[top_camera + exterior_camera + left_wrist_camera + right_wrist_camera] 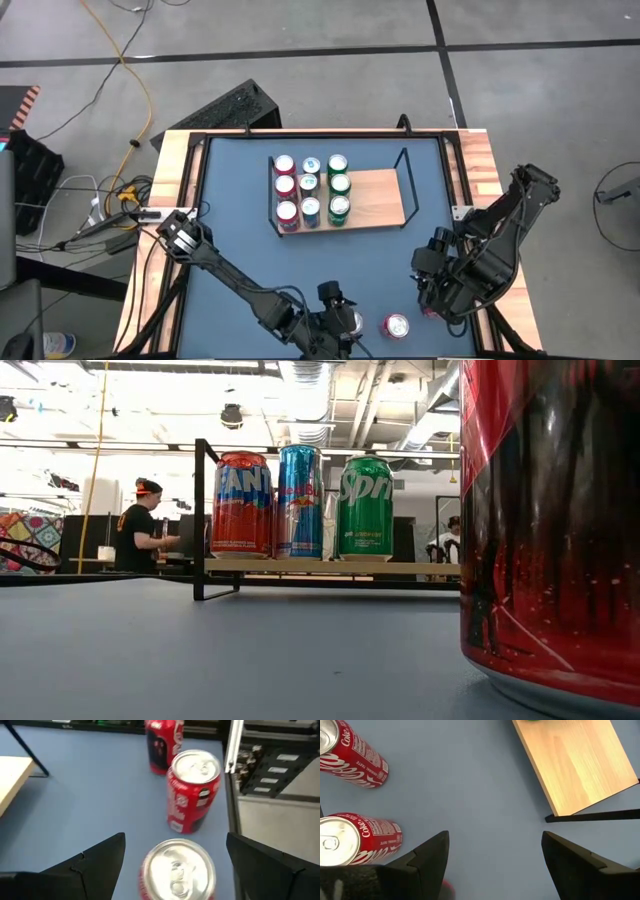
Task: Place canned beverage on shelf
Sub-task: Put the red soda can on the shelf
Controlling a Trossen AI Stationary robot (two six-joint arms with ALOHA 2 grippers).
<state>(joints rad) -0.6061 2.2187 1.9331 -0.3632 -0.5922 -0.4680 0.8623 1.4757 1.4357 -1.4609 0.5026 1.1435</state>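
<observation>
My left gripper (pixel 175 837) is open at the table's near edge (pixel 343 322). Its fingers hang above an upright red can (pixel 177 872), without touching it. Two more red cans (pixel 192 790) (pixel 162 745) stand beyond it, toward the right; the middle one (pixel 397 325) shows from above. The shelf (pixel 375 195), a light-wood board with black wire ends, stands at the table's far middle. Several cans (pixel 311 190) stand on its left part and its right part is bare. My right gripper (pixel 495 835) hangs open above the near right of the table (pixel 432 288), with nothing between its fingers.
In the low view a big red can (pixel 550 530) fills the right side, close to the camera. Fanta, Red Bull and Sprite cans (pixel 300 500) front the shelf. Wooden rims (pixel 165 230) edge the blue tabletop. A person (pixel 135 535) stands far behind the table.
</observation>
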